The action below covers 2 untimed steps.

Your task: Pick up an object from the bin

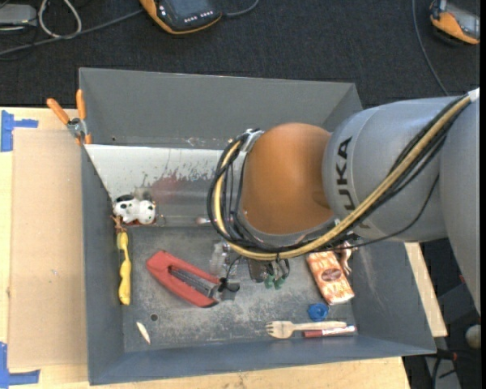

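Gripper (pixel 245 279): low at mid-floor of grey metal bin (pixel 227 108), under orange wrist cover (pixel 283 181); clenched or released cannot be told.
Nearest thing: flat red plastic tool with dark slot (pixel 182 278), its end just beside gripper, 9 o'clock.
Long axis: 10 to 4 o'clock.
Next out: orange printed packet (pixel 330 275), 3 o'clock.
Farthest: slim yellow plastic strip (pixel 124 267), 9 o'clock, near wall.

Toy cow (pixel 134 210) lies near yellow stick (pixel 124 267); fork (pixel 285 328) near blue cap (pixel 317 310).
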Available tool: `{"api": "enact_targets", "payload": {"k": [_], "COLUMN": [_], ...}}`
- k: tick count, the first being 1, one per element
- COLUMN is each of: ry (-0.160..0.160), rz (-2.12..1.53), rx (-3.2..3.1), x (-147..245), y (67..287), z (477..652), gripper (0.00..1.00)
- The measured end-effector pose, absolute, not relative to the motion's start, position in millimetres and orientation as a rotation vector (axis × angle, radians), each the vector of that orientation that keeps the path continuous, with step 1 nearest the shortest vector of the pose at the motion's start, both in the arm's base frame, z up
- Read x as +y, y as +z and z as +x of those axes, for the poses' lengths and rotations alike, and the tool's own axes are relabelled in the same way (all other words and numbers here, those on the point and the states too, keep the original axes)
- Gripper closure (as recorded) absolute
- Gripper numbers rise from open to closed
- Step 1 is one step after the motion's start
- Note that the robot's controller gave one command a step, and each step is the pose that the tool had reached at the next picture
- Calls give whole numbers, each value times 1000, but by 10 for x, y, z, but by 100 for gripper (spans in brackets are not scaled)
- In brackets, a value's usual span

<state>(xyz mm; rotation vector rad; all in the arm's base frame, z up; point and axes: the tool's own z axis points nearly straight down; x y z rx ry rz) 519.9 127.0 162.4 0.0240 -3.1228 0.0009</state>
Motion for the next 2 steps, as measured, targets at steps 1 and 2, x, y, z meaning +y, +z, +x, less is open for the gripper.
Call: {"api": "enact_targets", "payload": {"k": [1, 2], "ry": [1, 2], "rz": [-4, 21], "rx": [-3119, -3123], "x": [1230, 1242], "y": [1344, 2587], "z": [5118, 5201], "gripper": [100, 100]}}
